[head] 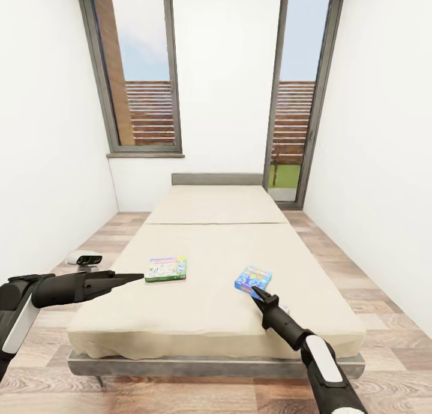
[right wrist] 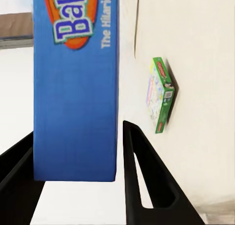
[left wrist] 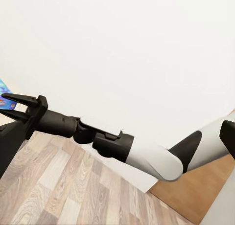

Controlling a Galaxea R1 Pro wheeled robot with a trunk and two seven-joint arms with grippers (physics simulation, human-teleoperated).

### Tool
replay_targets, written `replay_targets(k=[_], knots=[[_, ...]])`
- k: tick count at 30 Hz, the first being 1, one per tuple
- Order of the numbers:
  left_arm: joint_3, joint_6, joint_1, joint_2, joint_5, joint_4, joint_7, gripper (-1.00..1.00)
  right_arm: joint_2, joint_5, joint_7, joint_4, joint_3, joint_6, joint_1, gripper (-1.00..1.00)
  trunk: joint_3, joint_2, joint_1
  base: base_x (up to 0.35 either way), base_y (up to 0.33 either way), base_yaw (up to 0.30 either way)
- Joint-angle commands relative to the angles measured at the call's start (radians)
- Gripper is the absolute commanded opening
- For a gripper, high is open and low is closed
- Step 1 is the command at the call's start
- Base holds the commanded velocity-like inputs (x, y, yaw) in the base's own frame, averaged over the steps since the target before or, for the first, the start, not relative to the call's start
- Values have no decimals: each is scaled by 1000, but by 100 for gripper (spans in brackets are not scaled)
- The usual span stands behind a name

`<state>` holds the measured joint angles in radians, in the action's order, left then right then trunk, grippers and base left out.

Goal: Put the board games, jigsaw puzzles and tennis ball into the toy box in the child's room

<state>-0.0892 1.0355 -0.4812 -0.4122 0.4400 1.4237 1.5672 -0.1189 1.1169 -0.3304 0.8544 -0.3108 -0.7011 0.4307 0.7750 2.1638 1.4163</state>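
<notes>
the right gripper (head: 254,290) has its fingers either side of the blue board game (head: 252,280), the box edge between them, near the foot of the bed (head: 216,318). the left gripper (head: 137,276) is held up off to the left, nearer me than the green-and-white board game (head: 166,269) lying flat on the mattress; i cannot tell how wide its fingers are. beyond, two tall windows (head: 137,72) in the white wall
</notes>
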Motion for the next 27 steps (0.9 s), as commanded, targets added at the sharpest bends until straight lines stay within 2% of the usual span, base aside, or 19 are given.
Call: replay_targets(k=[1,6,10,14,16,19,20,21,23,24,27], knots=[[0,10,0,0,0,0,4,100,0,-10,-1,0,-1,-24,7,-100,-2,-7,-4,0,0,0],[0,10,0,0,-1,0,4,100,3,-56,-3,9,21,-56,19,-100,-18,-42,-23,0,0,0],[0,10,0,0,-1,0,4,100,50,-117,-4,24,27,-132,31,-100,-30,-70,-39,0,0,0],[0,9,0,0,-1,0,4,100,68,-141,-11,42,33,-167,36,-100,-43,-98,-54,0,0,0],[-2,9,0,0,-2,0,4,100,71,-144,-11,60,55,-171,37,-100,-49,-112,-62,0,0,0],[-4,9,0,-1,-2,0,4,100,75,-150,-8,122,151,-174,39,-100,-58,-133,-73,0,0,0],[-3,9,0,-1,-2,0,4,100,76,-161,-7,151,192,-174,39,-100,-62,-140,-77,0,0,0],[-3,9,0,-1,-3,0,4,100,76,-169,-7,165,209,-175,40,-100,-65,-147,-81,0,0,0],[-3,9,0,-1,-3,0,4,100,77,-213,-7,210,259,-174,38,-100,-71,-161,-88,0,0,0],[-3,9,0,-1,-3,0,4,100,77,-235,-8,226,272,-174,36,-100,-74,-168,-92,0,0,0],[-3,10,0,0,-3,0,4,100,78,-267,-13,250,289,-176,33,-100,-84,-189,-104,0,0,0]])
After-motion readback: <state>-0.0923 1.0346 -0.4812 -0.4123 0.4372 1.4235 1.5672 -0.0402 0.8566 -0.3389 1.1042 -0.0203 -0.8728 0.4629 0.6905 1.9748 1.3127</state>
